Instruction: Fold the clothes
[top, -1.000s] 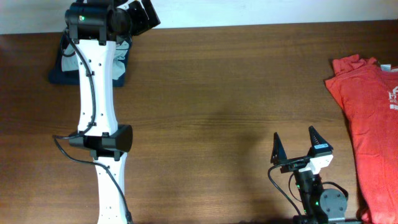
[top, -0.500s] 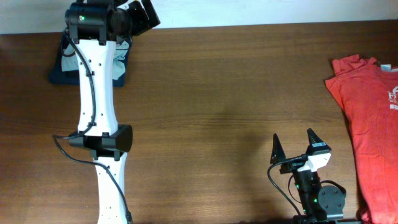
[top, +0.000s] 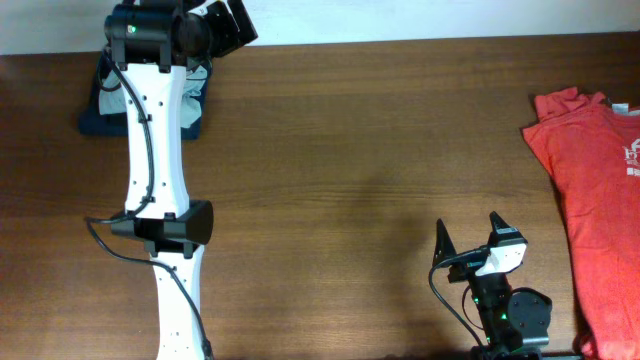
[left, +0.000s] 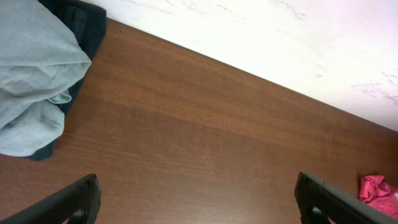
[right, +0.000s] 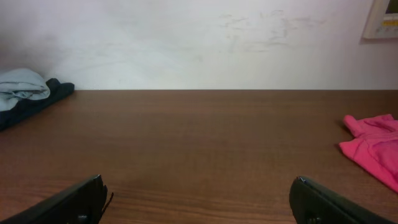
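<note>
A red T-shirt (top: 600, 190) lies spread at the table's right edge; a corner of it shows in the right wrist view (right: 373, 149) and the left wrist view (left: 379, 191). A folded stack of a light blue garment (left: 31, 81) on a dark navy one (top: 105, 108) sits at the far left corner, also seen in the right wrist view (right: 25, 93). My left gripper (top: 225, 22) is open and empty, raised beside that stack. My right gripper (top: 468, 238) is open and empty near the front edge, left of the red shirt.
The brown wooden table (top: 380, 130) stretches bare between the two piles. A white wall (right: 199, 37) runs along the far edge. The left arm's white links (top: 155, 180) lie across the table's left side.
My right gripper has drawn back a little toward the front edge, still open. The left arm and both piles of clothes have not moved.
</note>
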